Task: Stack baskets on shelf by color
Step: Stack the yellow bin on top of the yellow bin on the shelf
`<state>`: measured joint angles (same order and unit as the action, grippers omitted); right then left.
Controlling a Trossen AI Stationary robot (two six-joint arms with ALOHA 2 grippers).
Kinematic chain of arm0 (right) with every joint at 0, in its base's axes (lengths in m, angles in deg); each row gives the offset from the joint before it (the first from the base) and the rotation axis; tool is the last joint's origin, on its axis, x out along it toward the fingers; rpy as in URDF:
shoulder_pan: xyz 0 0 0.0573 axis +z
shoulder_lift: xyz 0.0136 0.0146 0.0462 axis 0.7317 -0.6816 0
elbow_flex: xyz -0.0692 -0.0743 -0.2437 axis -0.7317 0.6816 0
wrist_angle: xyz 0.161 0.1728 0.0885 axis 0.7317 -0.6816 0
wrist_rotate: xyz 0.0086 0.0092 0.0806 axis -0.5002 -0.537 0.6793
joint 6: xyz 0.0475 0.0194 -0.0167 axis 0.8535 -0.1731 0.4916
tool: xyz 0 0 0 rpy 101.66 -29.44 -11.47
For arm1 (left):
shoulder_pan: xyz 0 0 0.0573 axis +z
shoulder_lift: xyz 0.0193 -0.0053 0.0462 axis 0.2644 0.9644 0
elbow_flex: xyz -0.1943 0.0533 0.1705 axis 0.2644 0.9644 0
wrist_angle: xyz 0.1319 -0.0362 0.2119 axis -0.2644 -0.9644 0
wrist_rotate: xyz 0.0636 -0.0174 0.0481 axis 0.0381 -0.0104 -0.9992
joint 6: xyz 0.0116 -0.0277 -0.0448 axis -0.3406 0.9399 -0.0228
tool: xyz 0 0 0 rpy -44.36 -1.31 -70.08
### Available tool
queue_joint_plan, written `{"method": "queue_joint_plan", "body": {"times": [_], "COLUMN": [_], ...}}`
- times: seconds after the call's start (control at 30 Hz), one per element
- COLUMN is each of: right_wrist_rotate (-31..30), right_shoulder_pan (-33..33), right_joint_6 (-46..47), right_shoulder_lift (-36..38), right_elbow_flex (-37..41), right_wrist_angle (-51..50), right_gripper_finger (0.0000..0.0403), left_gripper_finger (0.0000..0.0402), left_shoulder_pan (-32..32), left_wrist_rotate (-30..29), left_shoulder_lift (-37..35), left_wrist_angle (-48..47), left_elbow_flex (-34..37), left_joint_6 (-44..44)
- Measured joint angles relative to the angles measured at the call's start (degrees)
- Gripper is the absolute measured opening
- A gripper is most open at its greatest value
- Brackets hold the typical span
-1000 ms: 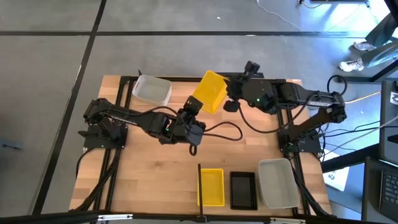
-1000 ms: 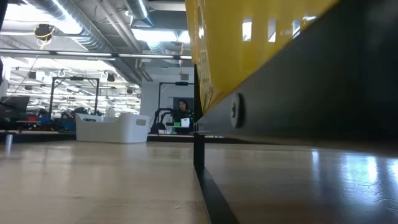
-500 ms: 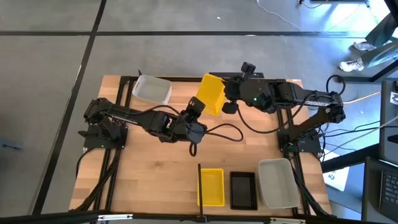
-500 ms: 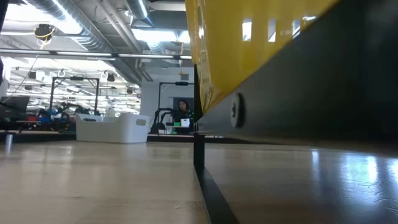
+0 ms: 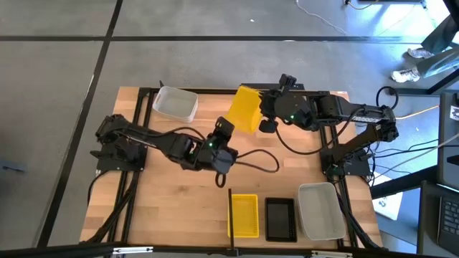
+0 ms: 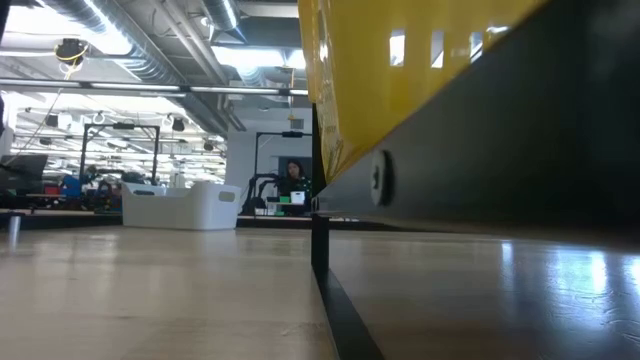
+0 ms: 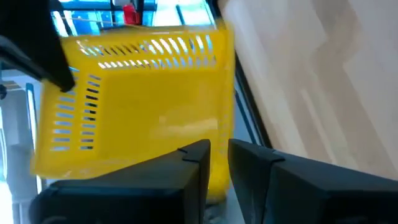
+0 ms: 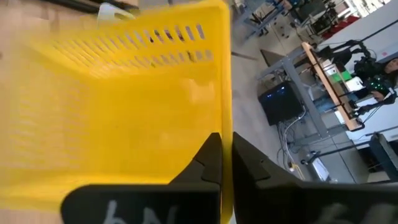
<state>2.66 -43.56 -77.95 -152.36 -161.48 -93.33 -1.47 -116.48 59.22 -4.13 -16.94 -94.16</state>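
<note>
Yellow plastic marks the basket [image 5: 244, 109] we see lifted above the table's [image 5: 165, 186] far middle, tilted on edge. Our right gripper [image 8: 225, 163] is clamped tight on one of its walls. Our left gripper [image 7: 219, 167] sits just beside the basket's other side, its fingers [image 7: 193, 163] slightly parted and gripping nothing. A second yellow basket [image 5: 243, 215], a black basket [image 5: 280, 218] and a grey-white basket [image 5: 320, 210] stand in a row at the table's near edge, next to a thin dark divider [image 5: 229, 213]. Another grey-white basket [image 5: 176, 103] rests at the far left corner.
</note>
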Motion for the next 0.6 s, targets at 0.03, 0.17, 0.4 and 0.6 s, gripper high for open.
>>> {"method": "queue_joint_plan", "body": {"times": [0.03,0.17,0.4,0.6], "right_wrist_rotate": [-0.1,-0.5,-0.7,9.8], "right_shoulder_pan": [0.0,0.0,0.0,0.0], "right_joint_6": [0.0,-0.3,-0.2,5.5], "right_shoulder_lift": [0.0,0.0,0.2,2.3], "right_elbow_flex": [0.0,0.0,0.0,-2.1], "right_wrist_angle": [-0.5,-0.4,-4.3,-11.8], "right_gripper_finger": [0.0004,0.0004,0.0004,0.0004], "left_gripper_finger": [0.0053,0.0054,0.0054,0.0051], "left_shoulder_pan": [-0.6,-2.2,-4.3,-6.5], "left_wrist_rotate": [0.0,4.1,6.0,5.8], "left_shoulder_lift": [0.0,0.0,0.0,-1.8], "left_wrist_angle": [0.0,0.0,0.0,-1.3], "left_elbow_flex": [0.0,0.0,0.0,-0.1], "left_joint_6": [0.5,4.9,23.3,41.4]}}
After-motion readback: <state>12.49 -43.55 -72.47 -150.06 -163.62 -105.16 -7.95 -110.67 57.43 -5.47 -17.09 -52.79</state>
